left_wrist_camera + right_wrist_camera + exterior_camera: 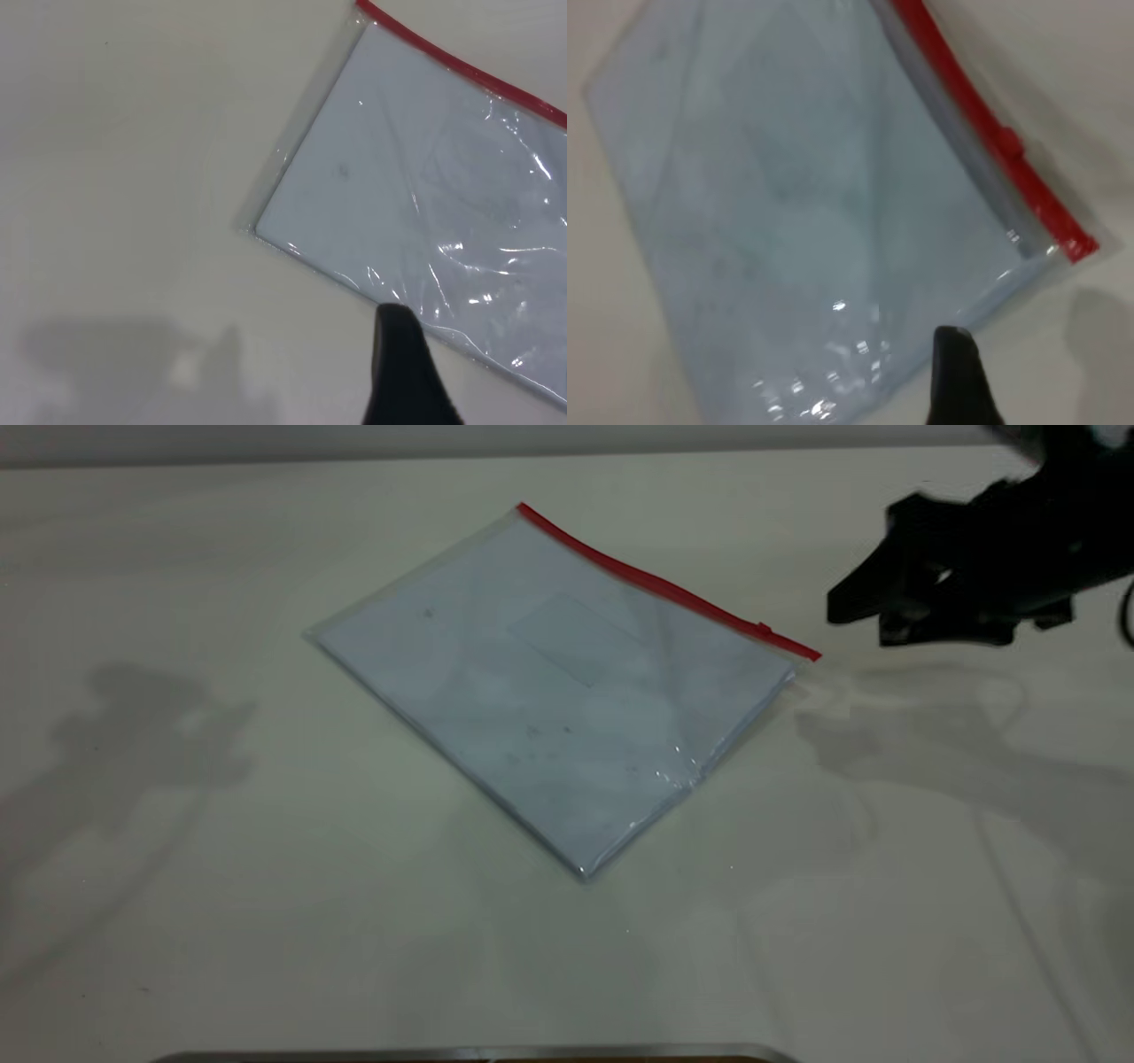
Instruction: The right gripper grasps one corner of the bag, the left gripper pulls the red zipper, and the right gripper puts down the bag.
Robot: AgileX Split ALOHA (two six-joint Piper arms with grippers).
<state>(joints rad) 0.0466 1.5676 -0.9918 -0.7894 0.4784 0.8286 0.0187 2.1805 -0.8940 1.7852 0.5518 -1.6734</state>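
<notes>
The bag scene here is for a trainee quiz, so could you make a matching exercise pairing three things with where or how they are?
Things:
1. bag
2. red zipper
3. right gripper

Descriptions:
A. runs along the pouch's far long edge
B. lies flat on the table, white paper inside
C. hangs in the air just past the red-strip corner, touching nothing

Pairs: 1-B, 2-A, 3-C

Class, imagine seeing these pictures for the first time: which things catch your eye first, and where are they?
The clear bag lies flat mid-table, turned diamond-wise, with white paper inside. Its red zipper lines the far edge. The black right gripper hovers just right of the zipper's end, not touching.
</notes>
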